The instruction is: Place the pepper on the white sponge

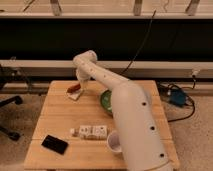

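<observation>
The white sponge (75, 95) lies at the far left of the wooden table (60, 117). A small red pepper (73, 88) rests on top of it, by its far edge. My gripper (81, 84) hangs straight down from the white arm (127, 112), right beside the pepper and just above the sponge's right part. I cannot see whether it touches the pepper.
A green bowl (106, 100) sits right of the sponge, partly behind the arm. A white bottle (92, 132), a white cup (114, 142) and a flat black object (55, 144) lie near the front edge. An office chair base (7, 117) stands left of the table.
</observation>
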`<state>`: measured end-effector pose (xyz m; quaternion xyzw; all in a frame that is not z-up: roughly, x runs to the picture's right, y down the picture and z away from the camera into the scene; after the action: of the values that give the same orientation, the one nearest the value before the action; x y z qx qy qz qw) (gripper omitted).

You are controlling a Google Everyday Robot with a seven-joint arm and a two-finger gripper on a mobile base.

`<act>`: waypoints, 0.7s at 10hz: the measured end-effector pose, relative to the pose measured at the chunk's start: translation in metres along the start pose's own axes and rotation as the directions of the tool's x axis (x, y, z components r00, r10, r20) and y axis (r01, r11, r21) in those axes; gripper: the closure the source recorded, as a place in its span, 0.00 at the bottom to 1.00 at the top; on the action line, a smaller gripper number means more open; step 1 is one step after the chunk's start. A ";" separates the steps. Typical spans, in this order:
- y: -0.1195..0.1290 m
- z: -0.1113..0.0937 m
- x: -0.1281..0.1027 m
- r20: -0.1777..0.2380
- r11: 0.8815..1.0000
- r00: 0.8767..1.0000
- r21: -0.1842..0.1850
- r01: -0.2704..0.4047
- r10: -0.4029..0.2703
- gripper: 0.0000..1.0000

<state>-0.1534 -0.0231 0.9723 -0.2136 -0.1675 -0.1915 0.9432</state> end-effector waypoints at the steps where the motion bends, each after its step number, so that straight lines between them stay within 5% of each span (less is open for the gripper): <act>1: 0.000 0.002 -0.001 0.003 1.000 1.000 -0.002 0.001 -0.001 0.29; 3: 0.001 0.005 -0.002 0.011 1.000 1.000 -0.006 0.002 -0.002 0.20; 7: 0.004 0.008 -0.005 0.017 1.000 1.000 -0.016 0.002 -0.002 0.20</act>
<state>-0.1577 -0.0144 0.9758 -0.2226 -0.1743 -0.1918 0.9398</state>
